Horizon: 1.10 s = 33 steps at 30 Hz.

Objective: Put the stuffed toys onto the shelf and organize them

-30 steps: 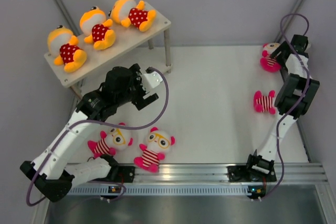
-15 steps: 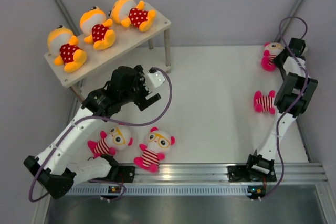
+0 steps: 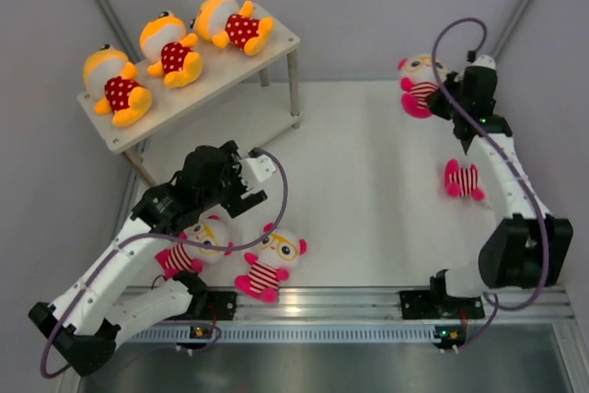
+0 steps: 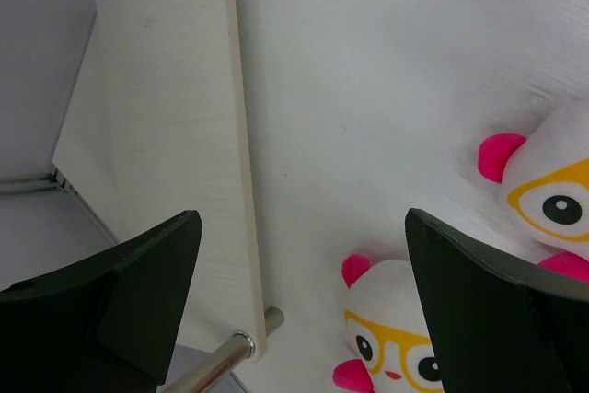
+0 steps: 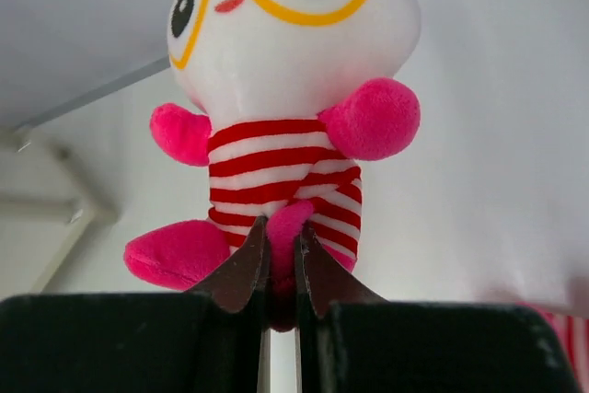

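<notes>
Three orange-yellow stuffed toys point(image 3: 170, 48) in red dotted shirts lie on the top board of the shelf point(image 3: 276, 47) at the back left. My right gripper point(image 3: 444, 98) point(image 5: 282, 236) is shut on a pink leg of a white-faced, glasses-wearing toy point(image 3: 421, 85) point(image 5: 294, 89), which hangs off the table at the back right. Another striped toy point(image 3: 463, 179) lies beside the right arm. Two more white-faced toys point(image 3: 270, 260) point(image 3: 198, 246) lie near the front left. My left gripper point(image 3: 250, 174) point(image 4: 302, 227) hangs open above them, holding nothing.
The shelf's lower board point(image 4: 166, 89) and a metal leg point(image 4: 230, 361) show just left of the two near toys point(image 4: 396, 338) in the left wrist view. A metal rail point(image 3: 368, 306) runs along the table's front edge. Grey walls close in the back and sides.
The right gripper closed on the far-right toy, lifted it and swung it leftward. The left arm drew back from the shelf toward the two near toys, still open.
</notes>
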Tool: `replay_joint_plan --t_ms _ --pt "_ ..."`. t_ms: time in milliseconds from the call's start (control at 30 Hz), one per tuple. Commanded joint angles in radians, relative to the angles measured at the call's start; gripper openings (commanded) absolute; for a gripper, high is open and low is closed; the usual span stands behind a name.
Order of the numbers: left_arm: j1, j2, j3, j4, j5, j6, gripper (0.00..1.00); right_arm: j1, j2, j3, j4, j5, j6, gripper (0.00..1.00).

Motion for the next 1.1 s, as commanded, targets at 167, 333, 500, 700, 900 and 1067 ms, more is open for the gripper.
replay_joint_plan --t_ms 167,333,500,700,900,1067 --pt "0.008 -0.159 -0.047 0.024 -0.004 -0.012 0.98 0.551 -0.206 -0.128 0.101 -0.116 -0.143 0.00" --pt "0.018 -0.216 -0.068 0.024 0.006 -0.032 0.98 0.723 -0.051 -0.021 0.185 -0.122 -0.177 0.00" --pt "0.024 -0.251 -0.076 0.024 -0.020 -0.014 0.98 0.800 0.207 0.097 0.302 -0.068 -0.069 0.00" --pt "0.024 -0.269 -0.084 0.015 -0.024 -0.008 0.98 0.841 0.462 0.360 0.335 0.028 -0.074 0.00" --pt "0.024 -0.271 -0.090 0.015 -0.009 -0.006 0.98 0.840 0.624 0.557 0.352 0.114 -0.082 0.00" --pt "0.024 -0.262 -0.094 0.015 -0.004 0.003 0.98 0.840 0.767 0.699 0.315 0.078 -0.108 0.03"
